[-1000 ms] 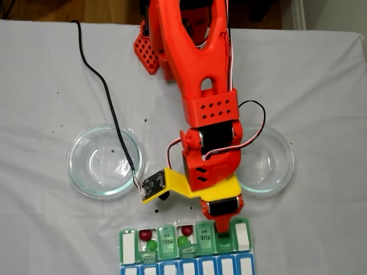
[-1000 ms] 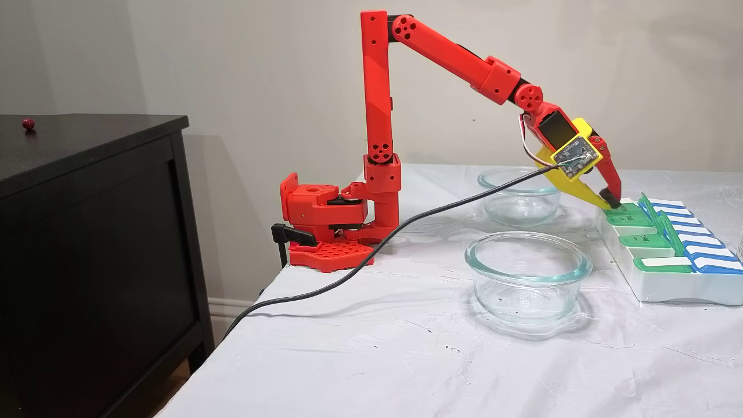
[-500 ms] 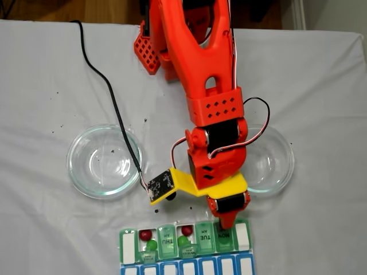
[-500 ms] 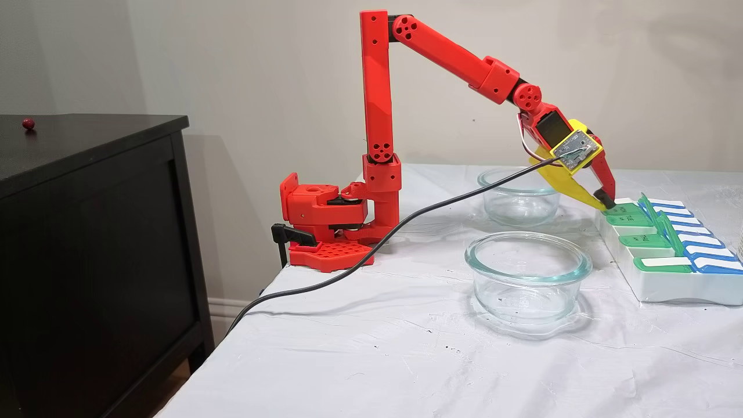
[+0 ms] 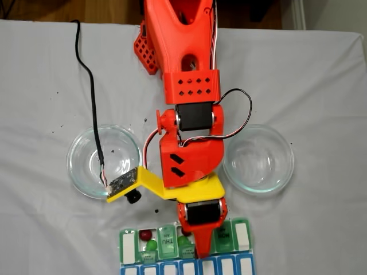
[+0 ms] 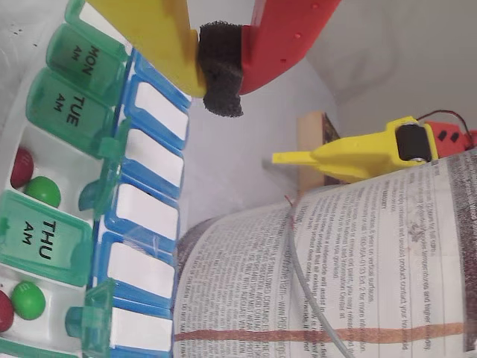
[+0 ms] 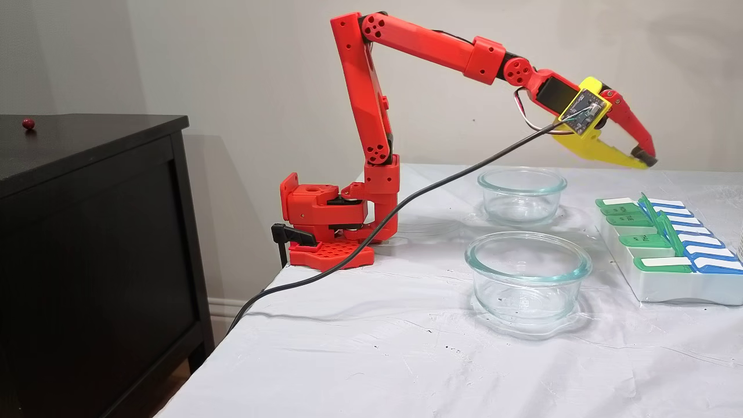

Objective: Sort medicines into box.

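The box (image 7: 673, 288) lies at the table's right end, with green lids (image 6: 74, 112) marked MON, TUE and THU and a blue-lidded row (image 6: 141, 212). Two compartments stand open. One holds a dark red medicine (image 6: 21, 165) and a green one (image 6: 43, 191). The other holds a green one (image 6: 28, 302) and a red one at the wrist view's edge. In a fixed view I see red (image 5: 146, 234) and green (image 5: 151, 245) balls. My gripper (image 7: 645, 162) hangs above the box, shut, with only its black foam pad (image 6: 220, 74) between the tips.
Two clear glass bowls (image 7: 527, 273) (image 7: 522, 191) stand between the arm's base and the box. A black cable (image 7: 406, 203) trails from the wrist camera off the table's left edge. One red ball (image 7: 28, 123) lies on the dark cabinet. A printed sheet (image 6: 335, 276) lies beyond the box.
The gripper has lifted off the MON lid it was touching, risen well above the box, and swung left in the top-down fixed view. It stays shut.
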{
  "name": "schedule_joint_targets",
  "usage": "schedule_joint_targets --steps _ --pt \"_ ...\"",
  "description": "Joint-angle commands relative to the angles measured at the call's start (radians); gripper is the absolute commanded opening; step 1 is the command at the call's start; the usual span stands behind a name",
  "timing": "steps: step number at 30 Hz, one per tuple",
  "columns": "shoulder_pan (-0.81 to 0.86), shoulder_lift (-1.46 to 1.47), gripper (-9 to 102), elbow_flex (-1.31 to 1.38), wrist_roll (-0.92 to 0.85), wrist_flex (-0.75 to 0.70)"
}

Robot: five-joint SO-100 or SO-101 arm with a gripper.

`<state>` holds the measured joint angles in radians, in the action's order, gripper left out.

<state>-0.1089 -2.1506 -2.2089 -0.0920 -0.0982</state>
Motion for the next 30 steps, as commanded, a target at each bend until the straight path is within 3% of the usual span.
schedule_joint_targets --steps 1,14,17,23,30 --pt "0.011 -0.025 0 0.057 -0.075 0.075" --pt "0.031 0.201 0 0.071 -0.138 0.175" --pt "0.026 0.206 0 0.075 -0.124 0.132" --pt "0.014 0.230 0 0.137 -0.031 -0.107" --pt "-0.003 0.308 0 0.115 -0.046 -0.066"
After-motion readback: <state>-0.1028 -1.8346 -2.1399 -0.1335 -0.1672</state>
